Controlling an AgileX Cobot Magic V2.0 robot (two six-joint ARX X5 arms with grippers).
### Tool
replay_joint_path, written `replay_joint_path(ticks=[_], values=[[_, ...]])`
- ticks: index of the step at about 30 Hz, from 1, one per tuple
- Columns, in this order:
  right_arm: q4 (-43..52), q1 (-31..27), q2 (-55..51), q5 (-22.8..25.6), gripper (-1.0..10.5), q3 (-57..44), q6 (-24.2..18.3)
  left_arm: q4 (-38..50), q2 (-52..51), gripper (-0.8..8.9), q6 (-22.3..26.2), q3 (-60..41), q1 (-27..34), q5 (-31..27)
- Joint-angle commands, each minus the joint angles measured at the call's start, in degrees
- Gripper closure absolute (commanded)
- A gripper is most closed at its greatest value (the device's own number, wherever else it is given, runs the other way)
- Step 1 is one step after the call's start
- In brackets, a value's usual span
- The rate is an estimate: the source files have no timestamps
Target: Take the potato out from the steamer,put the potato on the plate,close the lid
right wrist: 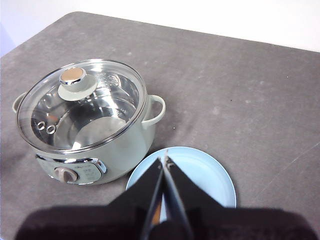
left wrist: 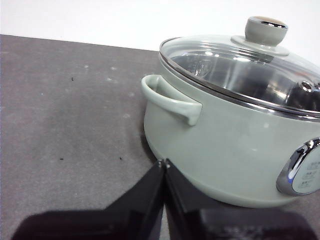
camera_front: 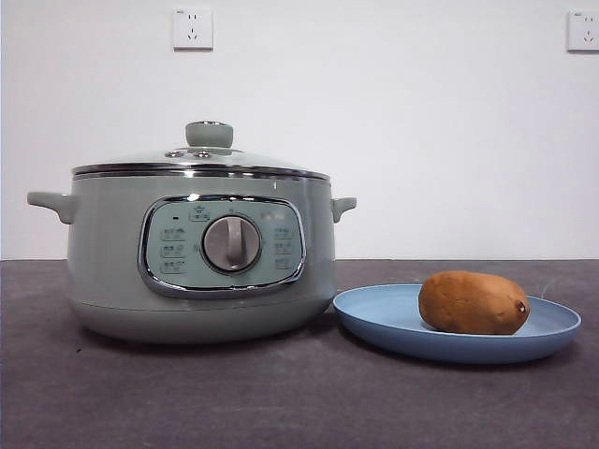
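Note:
The sage-green steamer (camera_front: 201, 253) stands at the left with its glass lid (camera_front: 201, 161) seated on the rim. The brown-orange potato (camera_front: 474, 302) lies on the light-blue plate (camera_front: 384, 323) just right of the pot. My left gripper (left wrist: 164, 163) is shut and empty, beside the steamer (left wrist: 235, 145) near its side handle. My right gripper (right wrist: 164, 159) is shut and empty, high above the plate (right wrist: 205, 172); its jaws hide most of the potato there. The steamer (right wrist: 125, 145) and lid (right wrist: 82, 107) show in the right wrist view. Neither gripper shows in the front view.
The dark grey table (camera_front: 281, 402) stretches around both objects. A white wall with two sockets (camera_front: 193, 28) stands behind. The pot's control dial (camera_front: 231, 243) faces the front.

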Motion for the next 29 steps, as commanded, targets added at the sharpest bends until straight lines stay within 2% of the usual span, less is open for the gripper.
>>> replay_joint_path(ticks=[1,6,8,9,16,21,29], values=[[0.3,0.0,-0.1,0.2,9.5,-0.1,0.3,0.2,-0.1,8.17,-0.2,-0.8,0.2,0.0],[-0.4,-1.3,-2.3,0.2,9.5,-0.1,0.1,0.1,-0.1,8.17,-0.2,-0.8,0.2,0.0],[-0.6,-3.4,-3.8,0.2,9.5,-0.1,-5.0,0.1,-0.1,8.17,-0.2,-0.8,0.2,0.0],[-0.6,-4.6,-4.2,0.2,9.5,-0.1,-5.9,0.2,-0.1,8.17,-0.2,-0.8,0.2,0.0],[2.8,-16.3,-7.3,1.4,9.5,-3.9,-4.9,0.1,-0.1,8.17,-0.2,-0.8,0.2,0.0],[15.6,-22.1,-11.9,1.2,9.5,-15.1,-0.7,0.1,-0.1,8.17,-0.2,-0.8,0.2,0.0],[38.3,-22.6,-23.6,1.3,9.5,-41.3,5.8,0.1,-0.1,8.17,-0.2,-0.8,0.2,0.0]])
